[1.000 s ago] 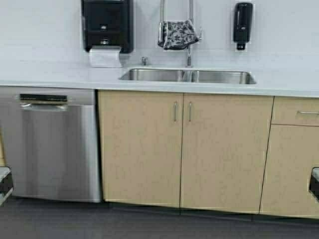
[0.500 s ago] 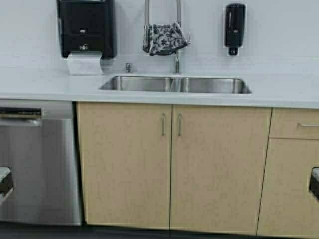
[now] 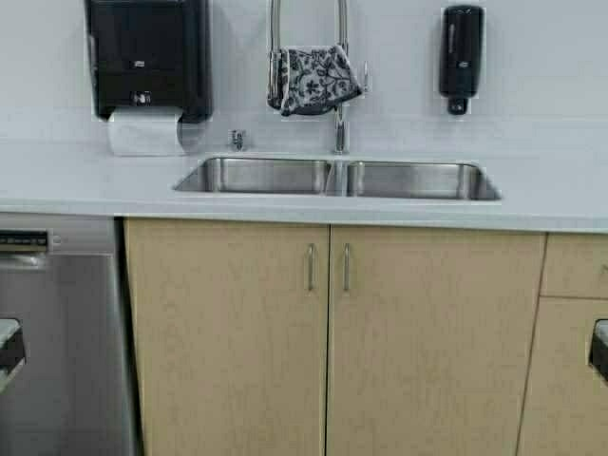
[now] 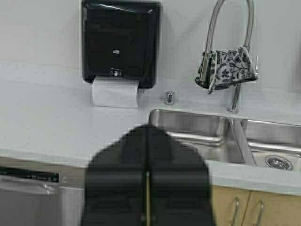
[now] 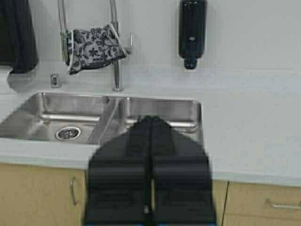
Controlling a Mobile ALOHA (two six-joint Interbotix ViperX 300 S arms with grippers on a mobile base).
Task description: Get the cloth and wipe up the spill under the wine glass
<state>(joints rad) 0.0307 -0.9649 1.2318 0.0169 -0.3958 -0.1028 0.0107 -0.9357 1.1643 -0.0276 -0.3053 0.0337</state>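
Over the faucet (image 3: 306, 57) arch hangs the cloth (image 3: 313, 80), black-grey-white floral, draped limp above the double sink (image 3: 337, 179), touching nothing else. Sink is steel, two basins, set in the white table (image 3: 85, 180). Black paper towel dispenser (image 3: 147, 59) on the wall left of the faucet, white sheet hanging out below it. Black soap dispenser (image 3: 463, 55) on the wall to the right. Tan cabinet doors (image 3: 328, 342) under the sink, steel dishwasher (image 3: 57, 342) at left. Left gripper (image 4: 147, 181) high, in front of the table edge, jaws closed, holding nothing. Right gripper (image 5: 150, 176) high too, before the sink's right basin, jaws pressed together, holding nothing. Both well apart from the cloth.
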